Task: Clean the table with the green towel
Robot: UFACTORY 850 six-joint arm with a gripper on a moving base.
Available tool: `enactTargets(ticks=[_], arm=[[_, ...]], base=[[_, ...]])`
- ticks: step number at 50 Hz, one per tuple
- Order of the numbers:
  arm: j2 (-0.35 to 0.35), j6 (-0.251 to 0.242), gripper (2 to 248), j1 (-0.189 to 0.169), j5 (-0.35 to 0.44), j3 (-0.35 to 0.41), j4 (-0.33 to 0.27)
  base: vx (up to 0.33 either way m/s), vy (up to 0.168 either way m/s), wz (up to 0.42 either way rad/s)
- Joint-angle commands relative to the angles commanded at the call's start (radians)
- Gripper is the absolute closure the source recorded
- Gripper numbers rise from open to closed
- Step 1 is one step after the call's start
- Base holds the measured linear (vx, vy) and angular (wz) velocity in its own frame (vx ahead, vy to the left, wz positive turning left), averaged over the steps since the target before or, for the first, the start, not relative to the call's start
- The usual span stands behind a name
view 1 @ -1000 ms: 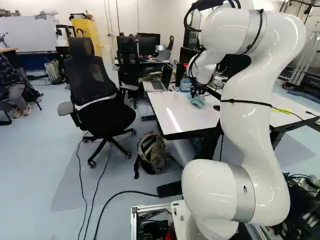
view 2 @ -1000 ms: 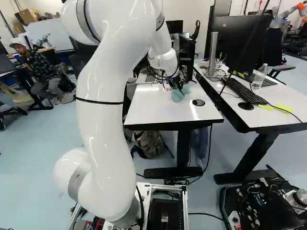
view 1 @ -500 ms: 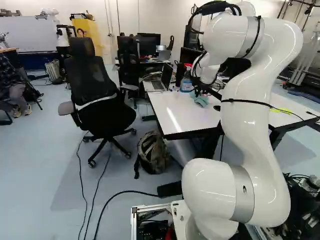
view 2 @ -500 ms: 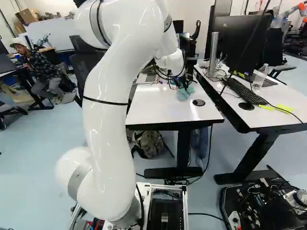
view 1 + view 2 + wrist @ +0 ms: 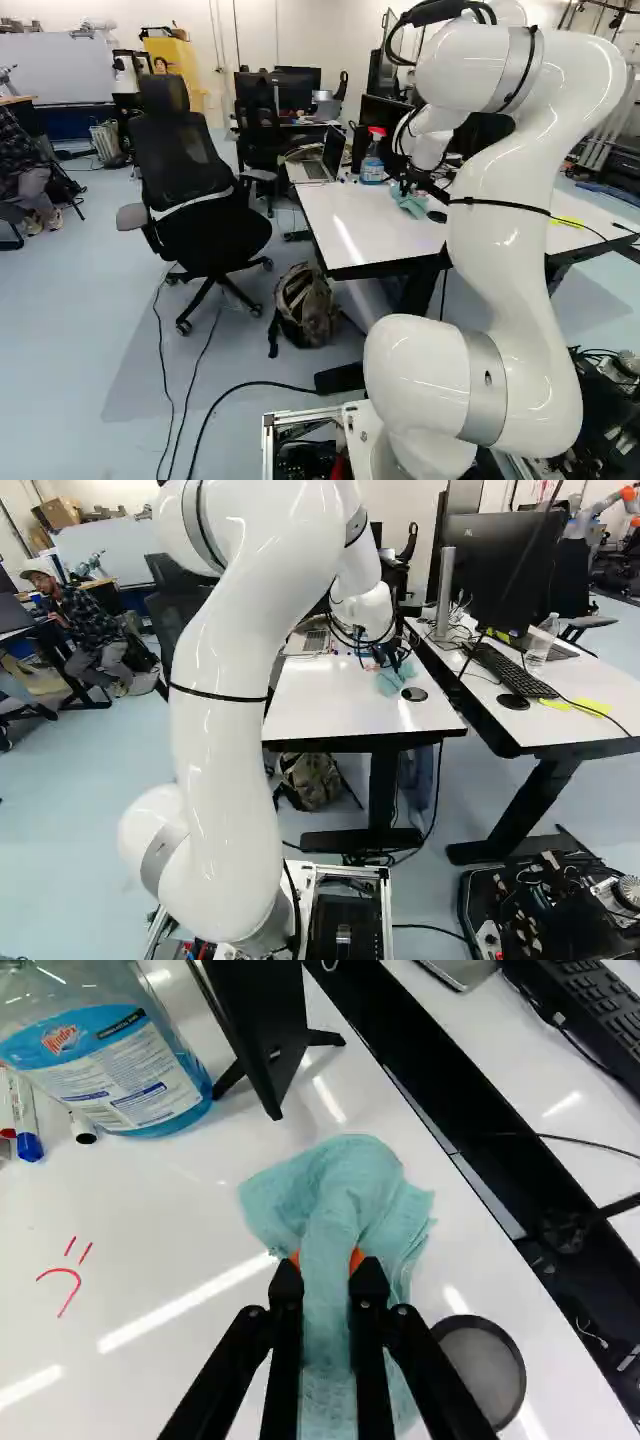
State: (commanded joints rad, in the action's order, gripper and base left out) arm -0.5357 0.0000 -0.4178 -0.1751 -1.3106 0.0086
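Rightward in both base views has moved the white arm (image 5: 515, 240), over the white table (image 5: 325, 705); near the spray bottle (image 5: 125, 1070) lies the green towel (image 5: 350, 1185), carried along, pinched in the gripper (image 5: 406, 187), just beside a round disc (image 5: 482, 1372)

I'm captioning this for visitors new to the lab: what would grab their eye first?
Probably the big white arm, rising right of the middle in the left base view. Next, in the wrist view, the blue-green towel pinched in the gripper, a spray bottle of blue liquid ahead to one side, and red marks on the white table.
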Motion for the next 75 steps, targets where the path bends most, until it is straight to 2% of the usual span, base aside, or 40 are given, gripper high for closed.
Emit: enactTargets(ticks=[14,30,43,62,75], arm=[[0.058,0.000,197,0.000,0.000,0.077,0.000],[0.113,0.000,197,0.028,0.000,0.149,0.000],[0.120,0.000,197,0.033,0.000,0.154,0.000],[0.166,0.000,197,0.033,0.000,0.165,0.000],[0.240,0.000,197,0.037,0.000,0.221,0.001]], base=[[0.000,0.000,0.000],[0.000,0.000,0.000],[0.000,0.000,0.000],[0.000,0.000,0.000],[0.000,0.000,0.000]])
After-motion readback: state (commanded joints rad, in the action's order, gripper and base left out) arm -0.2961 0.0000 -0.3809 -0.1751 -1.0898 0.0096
